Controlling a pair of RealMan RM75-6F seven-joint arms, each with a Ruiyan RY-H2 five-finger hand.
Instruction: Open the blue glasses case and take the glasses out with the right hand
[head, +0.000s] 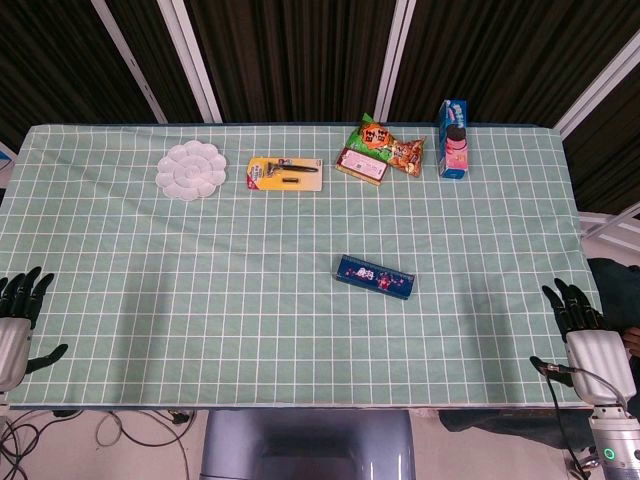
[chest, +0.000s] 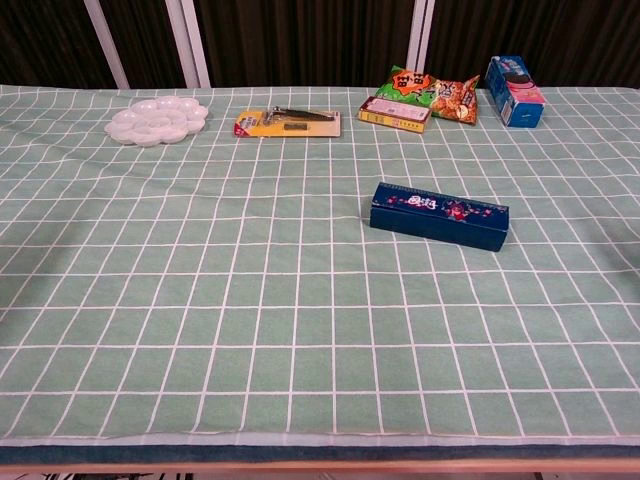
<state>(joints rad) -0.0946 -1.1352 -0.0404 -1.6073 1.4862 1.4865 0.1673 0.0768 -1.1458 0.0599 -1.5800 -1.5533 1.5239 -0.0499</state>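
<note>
A blue glasses case (head: 375, 276) lay closed and slightly askew on the green checked desk (head: 200, 290), a little right of centre, with nothing yet touching it. The robot's right hand (head: 582, 330) rested at the near right edge of the desk, fingers apart and holding nothing; the left hand (head: 18, 320) sat at the near left edge, likewise spread and empty. Neither hand appeared in the chest view, where the case (chest: 438, 216) showed its decorated lid facing up and its long front side toward the camera.

Along the far edge stood a white flower-shaped palette (head: 191, 170), a carded tool pack (head: 285, 174), a snack bag (head: 388, 148) with a flat red box (head: 361, 165) in front of it, and a carton (head: 452, 139) lying flat, all well apart from the case.

The opening step looked not yet begun. To do it well, the right hand would likely need to reach inward and approach the long front side, with the case steadied so it did not slide on the cloth as the lid lifted. Which side carried the hinge could not be told.
</note>
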